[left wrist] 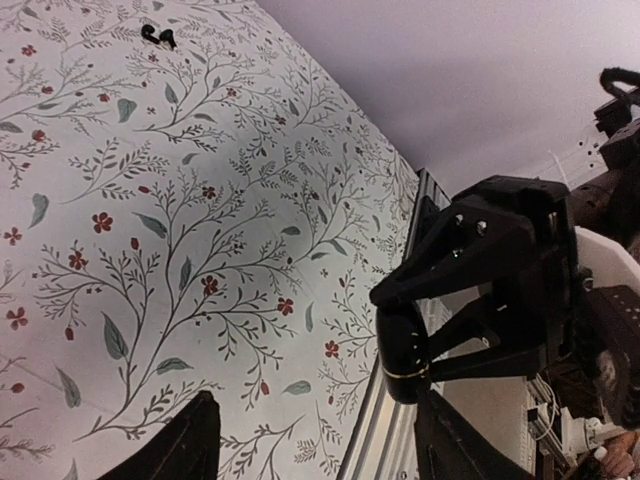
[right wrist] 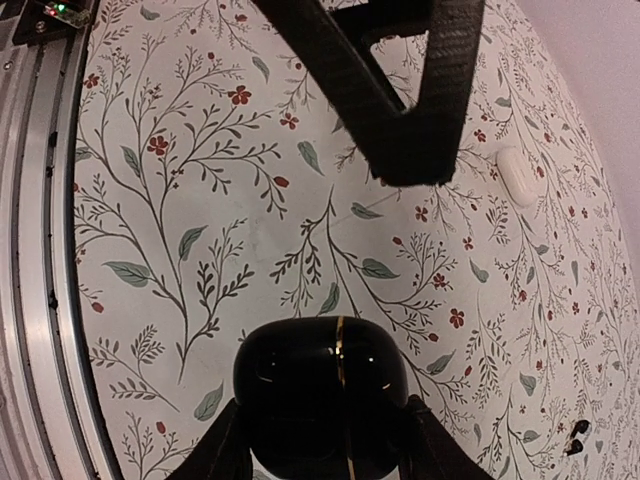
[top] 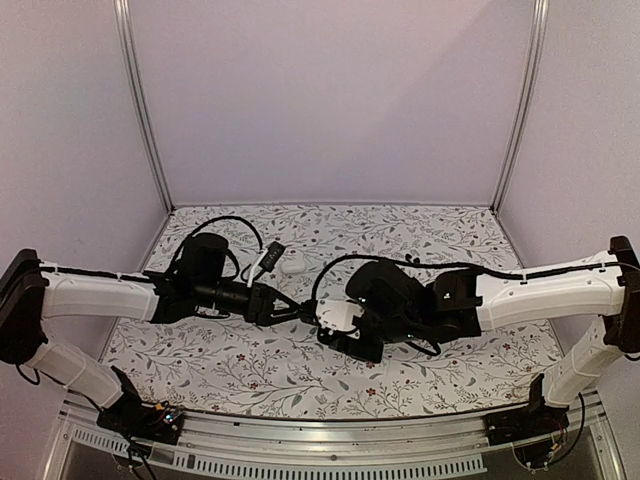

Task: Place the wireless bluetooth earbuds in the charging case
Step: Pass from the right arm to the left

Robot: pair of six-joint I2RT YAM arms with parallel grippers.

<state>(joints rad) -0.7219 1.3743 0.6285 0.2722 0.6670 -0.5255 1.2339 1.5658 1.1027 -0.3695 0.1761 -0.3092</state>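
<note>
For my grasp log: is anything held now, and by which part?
The right gripper holds the black case by its two opposite sides. The left gripper, open, holds nothing.

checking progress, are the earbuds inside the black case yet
No, both earbuds lie loose on the floral table, apart from the black case clamped in the right gripper.

The left arm (top: 95, 297) and right arm (top: 545, 290) have white shells, black joints and black cables.

Two earbuds (left wrist: 150, 33), one black case (right wrist: 320, 385), one white case (right wrist: 517, 176).
</note>
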